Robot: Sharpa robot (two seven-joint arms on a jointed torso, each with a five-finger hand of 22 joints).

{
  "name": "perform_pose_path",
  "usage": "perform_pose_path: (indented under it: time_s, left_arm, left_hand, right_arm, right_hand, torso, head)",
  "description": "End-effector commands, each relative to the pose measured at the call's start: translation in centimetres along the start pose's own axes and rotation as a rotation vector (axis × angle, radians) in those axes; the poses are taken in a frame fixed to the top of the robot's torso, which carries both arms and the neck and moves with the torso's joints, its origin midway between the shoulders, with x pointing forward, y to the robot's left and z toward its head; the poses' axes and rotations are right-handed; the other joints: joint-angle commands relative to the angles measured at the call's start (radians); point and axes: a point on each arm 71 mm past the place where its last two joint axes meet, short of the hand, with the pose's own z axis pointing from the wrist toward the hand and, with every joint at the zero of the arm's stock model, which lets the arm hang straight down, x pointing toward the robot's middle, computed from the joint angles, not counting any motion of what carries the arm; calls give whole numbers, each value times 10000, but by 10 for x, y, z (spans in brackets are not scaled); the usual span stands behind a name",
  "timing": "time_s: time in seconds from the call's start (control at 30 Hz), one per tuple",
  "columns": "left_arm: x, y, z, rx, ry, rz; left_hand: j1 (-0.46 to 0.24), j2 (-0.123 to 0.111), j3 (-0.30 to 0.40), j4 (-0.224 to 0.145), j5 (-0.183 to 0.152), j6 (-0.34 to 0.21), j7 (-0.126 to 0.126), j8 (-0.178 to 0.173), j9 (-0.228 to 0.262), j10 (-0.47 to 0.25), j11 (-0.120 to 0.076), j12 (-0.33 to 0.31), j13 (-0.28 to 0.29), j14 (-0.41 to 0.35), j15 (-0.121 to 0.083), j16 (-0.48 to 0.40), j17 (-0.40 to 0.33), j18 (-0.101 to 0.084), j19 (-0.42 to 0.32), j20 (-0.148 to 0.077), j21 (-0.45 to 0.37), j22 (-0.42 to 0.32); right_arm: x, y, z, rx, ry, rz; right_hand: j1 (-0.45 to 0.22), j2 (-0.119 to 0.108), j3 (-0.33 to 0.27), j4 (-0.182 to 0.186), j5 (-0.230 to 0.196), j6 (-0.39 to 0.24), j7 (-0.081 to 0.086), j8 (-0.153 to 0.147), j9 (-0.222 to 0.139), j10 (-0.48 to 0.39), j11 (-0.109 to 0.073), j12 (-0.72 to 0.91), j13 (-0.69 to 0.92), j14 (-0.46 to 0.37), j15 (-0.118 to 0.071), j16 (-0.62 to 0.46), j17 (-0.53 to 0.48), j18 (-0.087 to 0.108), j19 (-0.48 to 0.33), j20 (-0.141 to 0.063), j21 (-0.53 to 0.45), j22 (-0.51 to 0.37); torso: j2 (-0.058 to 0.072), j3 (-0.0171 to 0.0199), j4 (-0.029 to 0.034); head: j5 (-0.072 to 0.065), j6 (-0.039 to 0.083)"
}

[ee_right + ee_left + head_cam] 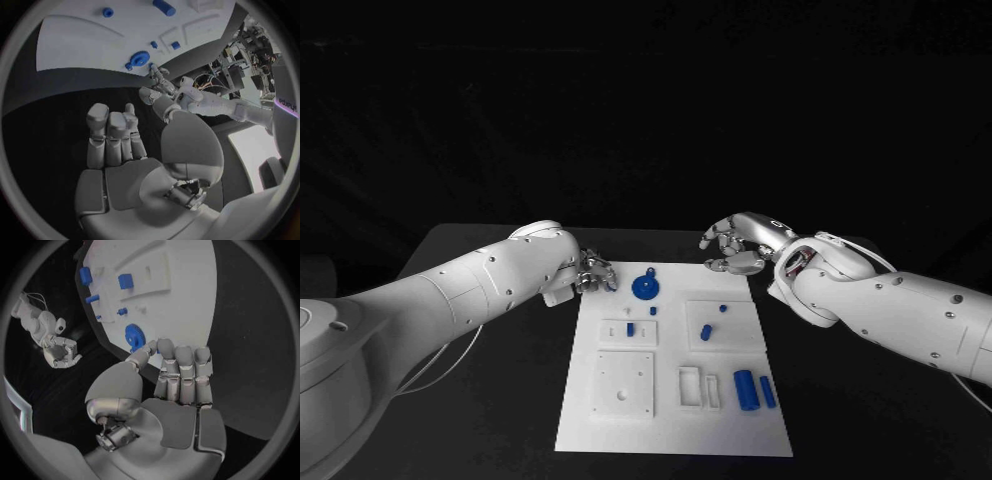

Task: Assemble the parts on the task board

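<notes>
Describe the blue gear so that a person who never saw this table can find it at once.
Look at the white task board in the middle of the black table. At its far edge, nearer the left hand, lies the blue gear. It is the only round, toothed piece; the other blue parts are small pegs and cylinders.

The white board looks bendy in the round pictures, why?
Left wrist view: the fisheye lens curves the white plastic task board's straight edges. Right wrist view: same bending of the board. Head view: its edges look straight against the dark, dimly lit black table.
</notes>
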Motion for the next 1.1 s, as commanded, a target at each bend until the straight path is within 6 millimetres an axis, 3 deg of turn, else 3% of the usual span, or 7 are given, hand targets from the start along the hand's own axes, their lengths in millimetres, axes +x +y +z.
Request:
perform_pose_path:
  time_s: [0.03,0.13,0.17,0.2,0.53,0.9,1.1]
  left_arm:
    - [1,1,-1,78,-32,-327]
    - [2,2,-5,162,14,-507]
    - [2,3,-6,202,13,-560]
    - [2,3,-8,233,6,-583]
    - [12,0,-35,888,-161,-671]
    - [35,5,-57,1399,-686,-273]
    - [46,10,-63,1477,-747,166]
  left_hand:
    - [58,147,62,-79,182,180,28,127,-10,94,-26,-14,19,108,-118,54,16,-191,87,-1418,20,22]
    - [69,68,252,-49,75,252,-2,140,-51,152,-56,-7,34,160,-138,83,23,-180,145,-1438,25,34]
    - [256,-280,994,267,-749,321,-17,147,-92,187,-93,-24,38,183,-160,84,18,-170,197,-1451,-22,8]
    - [202,-451,1416,481,-786,358,-21,142,-145,220,-102,-25,51,225,-168,101,19,-188,266,-1452,-4,28]
    - [-174,-473,1694,448,-455,618,-129,283,-173,404,-183,80,146,397,-237,238,70,-157,404,-1517,114,150]
    - [-792,-435,1879,145,373,1050,-327,476,-233,775,-387,377,356,776,-459,567,202,-51,769,-1657,353,311]
    - [-962,-433,1942,142,433,1236,-412,556,-260,928,-473,515,444,934,-558,710,255,-7,925,-1711,435,356]
  right_arm:
    - [1,0,0,-20,136,-40]
    - [0,-1,-1,-1,147,-46]
    - [0,-1,-1,8,145,-50]
    - [0,-1,-1,15,146,-52]
    - [-1,-4,-3,94,168,-74]
    - [-2,-8,-4,180,184,-99]
    - [-2,-7,-5,172,193,-94]
  right_hand:
    - [3,-57,-30,37,61,-17,79,5,11,-27,-28,56,-14,30,-38,-37,9,620,14,-77,-56,138]
    - [5,-56,-29,37,63,-17,79,5,11,-27,-28,56,-15,30,-38,-37,9,620,14,-77,-56,138]
    - [7,-56,-29,36,65,-17,79,5,11,-27,-28,56,-15,30,-38,-38,9,620,14,-77,-56,138]
    - [7,-56,-28,35,66,-17,79,5,11,-27,-28,56,-15,30,-38,-38,9,620,13,-77,-57,138]
    - [41,-56,-11,19,148,-17,78,6,13,-29,-29,56,-19,30,-39,-41,11,620,10,-78,-59,139]
    - [45,-58,-5,20,266,-16,80,7,14,-31,-27,58,-23,29,-37,-45,14,620,9,-74,-60,140]
    - [48,-59,-3,21,331,-15,80,8,15,-33,-27,59,-25,30,-37,-47,16,620,10,-72,-59,141]
  torso:
    - [-6,1,6]
    - [-26,3,19]
    - [-30,7,23]
    - [-40,9,31]
    - [-129,20,110]
    - [-163,12,126]
    - [-157,9,140]
  head:
    - [23,6]
    - [29,-3]
    - [39,-3]
    - [44,-9]
    - [59,-80]
    - [80,-155]
    - [87,-187]
